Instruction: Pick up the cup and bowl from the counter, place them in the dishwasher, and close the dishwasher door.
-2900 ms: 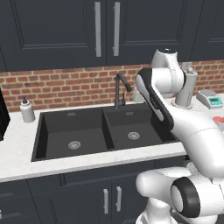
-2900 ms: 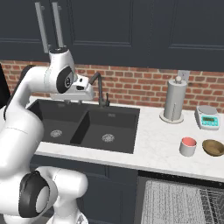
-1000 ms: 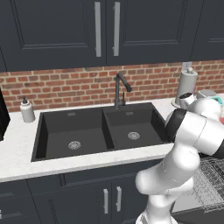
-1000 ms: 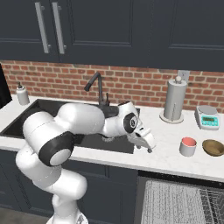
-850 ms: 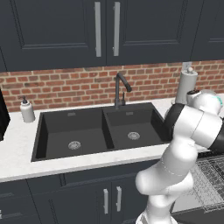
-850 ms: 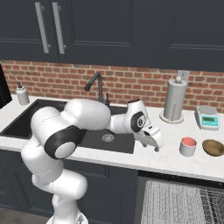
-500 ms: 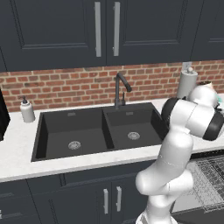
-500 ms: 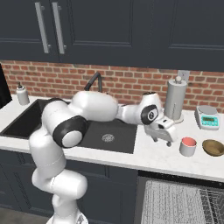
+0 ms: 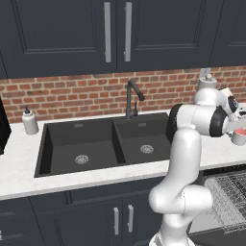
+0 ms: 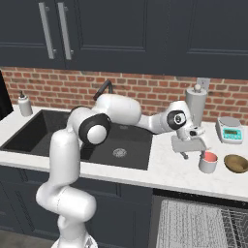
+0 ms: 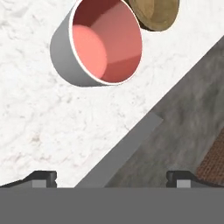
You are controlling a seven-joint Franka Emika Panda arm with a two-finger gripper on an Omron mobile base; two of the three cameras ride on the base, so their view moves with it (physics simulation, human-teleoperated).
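With the jaws of the gripper (image 10: 186,154) spread wide and empty, note that the grey cylindrical cup with a red interior (image 10: 209,162) stands upright on the white speckled stone counter (image 10: 169,169), just beside the gripper on the side toward the brown wooden bowl (image 10: 236,163).

- My arm (image 10: 116,110): glossy white rounded shell segments, thick and tubular.
- My joints (image 10: 97,134): dark charcoal rings with a grey round cap at each end.
- My base column (image 9: 181,201): bulbous white housing, widening toward the bottom.
- My wrist (image 10: 173,119): white, with a dark circular cap.
- My gripper (image 10: 186,154): pale grey block body, two short fingers.
- My fingertips (image 11: 43,177): small, dark grey, blocky.
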